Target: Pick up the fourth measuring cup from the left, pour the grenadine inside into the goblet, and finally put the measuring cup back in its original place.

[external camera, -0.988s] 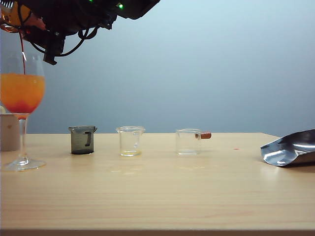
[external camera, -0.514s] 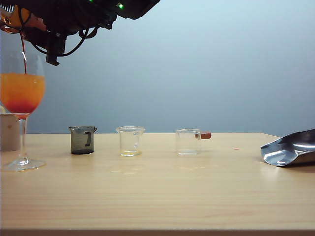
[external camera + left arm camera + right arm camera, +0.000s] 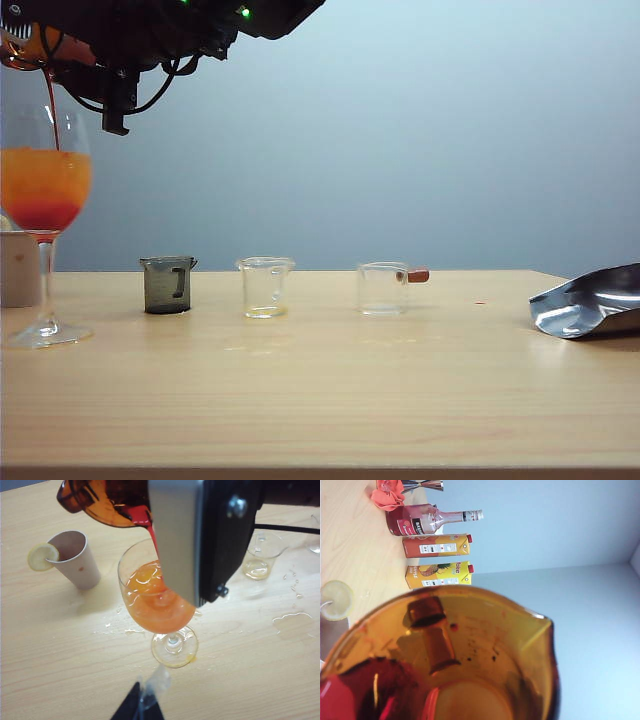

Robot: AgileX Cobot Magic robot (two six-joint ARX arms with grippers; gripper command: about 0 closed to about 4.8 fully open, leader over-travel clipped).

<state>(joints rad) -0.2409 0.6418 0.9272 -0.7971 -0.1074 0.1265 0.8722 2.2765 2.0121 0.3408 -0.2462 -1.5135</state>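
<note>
**Grenadine pouring into the goblet**

The right end effector (image 3: 60,45) holds the fourth measuring cup (image 3: 107,500), amber-brown glass, tipped above the goblet (image 3: 45,190); its grip on the cup shows in the left wrist view. A thin red stream of grenadine (image 3: 50,100) falls from the cup's lip into the goblet, settling as a red layer under the orange juice (image 3: 160,602).

Only the right wrist view looks into the cup, with syrup pooled at its lip, and shows cartons and a bottle behind the goblet.

The left end effector (image 3: 142,705) hovers high above the tabletop near the goblet, fingertips barely visible, so I cannot tell its state.

Only the exterior view shows the smoky grey cup (image 3: 167,284) beside the goblet on the tabletop (image 3: 320,400).
</note>
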